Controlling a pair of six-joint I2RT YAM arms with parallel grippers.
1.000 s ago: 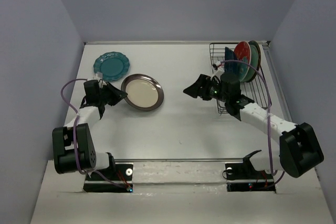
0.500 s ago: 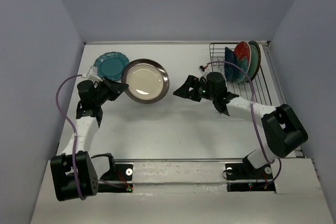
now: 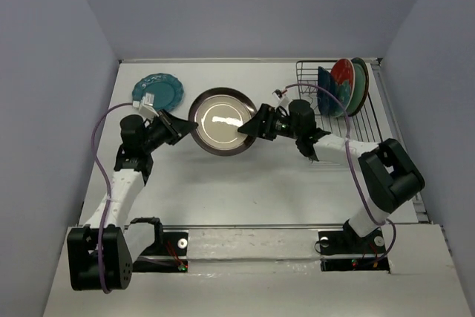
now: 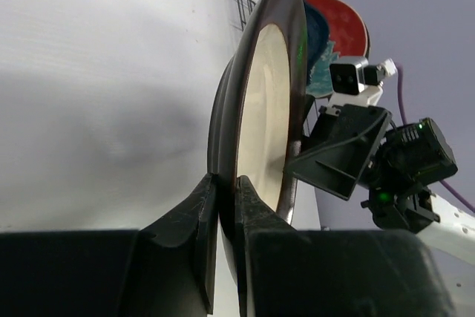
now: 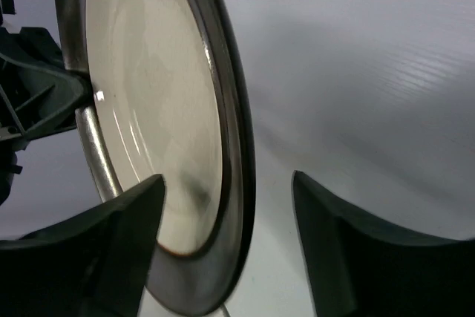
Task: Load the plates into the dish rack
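Note:
The cream plate with a brown rim [image 3: 221, 120] is held up at a tilt above the table, and my left gripper [image 3: 180, 130] is shut on its left rim. In the left wrist view both fingers [image 4: 226, 183] pinch that rim [image 4: 263, 109]. My right gripper [image 3: 249, 130] is open, with one finger on each side of the plate's right rim [image 5: 163, 109] and gaps showing between them [image 5: 228, 183]. A scalloped teal plate [image 3: 157, 91] lies flat at the back left. The dish rack [image 3: 297, 76] at the back right holds a navy plate [image 3: 324, 83], a red floral plate [image 3: 343, 76] and a teal one [image 3: 360, 79].
The two arms meet over the middle of the table. The right arm's cable [image 3: 355, 146] loops over the near part of the rack. Walls close in the table at the back and on both sides.
My left gripper has lifted the cream plate and carried it right, towards the middle. My right gripper has swung left from the rack to straddle the plate's right rim.

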